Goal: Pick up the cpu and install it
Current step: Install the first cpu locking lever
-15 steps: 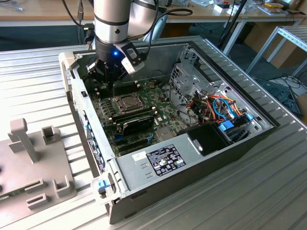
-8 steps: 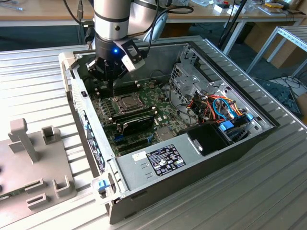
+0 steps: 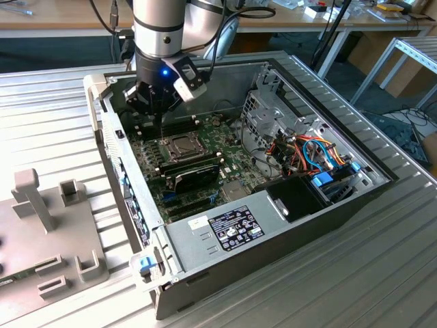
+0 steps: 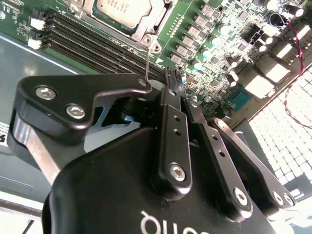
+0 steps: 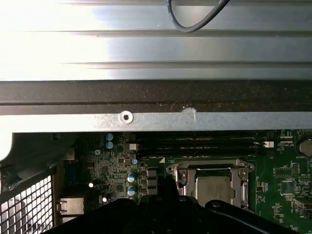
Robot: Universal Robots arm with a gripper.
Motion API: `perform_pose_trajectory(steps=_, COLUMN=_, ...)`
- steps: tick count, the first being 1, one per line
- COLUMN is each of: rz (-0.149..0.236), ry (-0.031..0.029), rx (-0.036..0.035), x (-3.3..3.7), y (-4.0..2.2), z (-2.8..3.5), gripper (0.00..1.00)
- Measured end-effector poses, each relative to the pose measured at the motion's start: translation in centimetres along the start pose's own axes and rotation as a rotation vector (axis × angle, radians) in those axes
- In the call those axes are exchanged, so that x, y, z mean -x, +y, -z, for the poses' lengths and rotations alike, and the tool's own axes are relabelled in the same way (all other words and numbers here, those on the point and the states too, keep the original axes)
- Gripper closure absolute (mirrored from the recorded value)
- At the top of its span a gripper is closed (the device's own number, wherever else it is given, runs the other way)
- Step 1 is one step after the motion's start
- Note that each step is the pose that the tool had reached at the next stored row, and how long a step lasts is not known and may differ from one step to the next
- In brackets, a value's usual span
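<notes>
Hovering: the tool [image 3: 161, 117] hangs inside the open computer case [image 3: 328, 205], above the motherboard [image 3: 205, 154] and just beside the socket frame [image 3: 179, 145], toward the case's far wall.
Tool state: in the second wrist view the black fingers [image 4: 171, 122] lie pressed close together with nothing between them; the tips sit near the socket's corner, by its thin wire lever [image 4: 147, 61].
Cpu: the silver-grey chip [image 5: 213, 186] sits flat in the socket, ringed by the metal frame; it also shows in the second wrist view [image 4: 124, 9].
Edges: the memory slots [image 5: 195, 144] run between the socket and the case's sheet-metal rim [image 5: 156, 119], so room on that side is narrow.
Neighbours: a black expansion card [image 3: 194, 175] lies just beside the socket on the near side; the drive cage [image 3: 263, 113] and bundled cables [image 3: 311, 154] crowd the exterior view's right.
Power supply: its labelled box [image 3: 229, 229] fills the near corner of the case.
Counter: ribbed metal surface [image 3: 382, 273] carries the case; a grey fixture [image 3: 41, 225] stands well apart at the exterior view's left.
</notes>
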State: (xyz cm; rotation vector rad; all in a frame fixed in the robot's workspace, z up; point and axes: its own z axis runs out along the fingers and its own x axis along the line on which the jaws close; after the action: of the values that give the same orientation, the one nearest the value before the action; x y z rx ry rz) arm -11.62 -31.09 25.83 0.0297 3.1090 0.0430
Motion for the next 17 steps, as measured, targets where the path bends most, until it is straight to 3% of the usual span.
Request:
perform_pose_trajectory(steps=7, rz=0.010, ry=-0.0034, rx=0.0218, x=-0.01, y=0.01, z=0.00, gripper=0.89)
perform_pose_trajectory(steps=13, rz=0.012, ry=-0.0034, rx=0.0224, x=0.11, y=0.00, z=0.00, gripper=0.89)
perform_pose_trajectory(steps=17, rz=0.013, ry=-0.0035, rx=0.0225, x=0.55, y=0.01, z=-0.03, gripper=0.89)
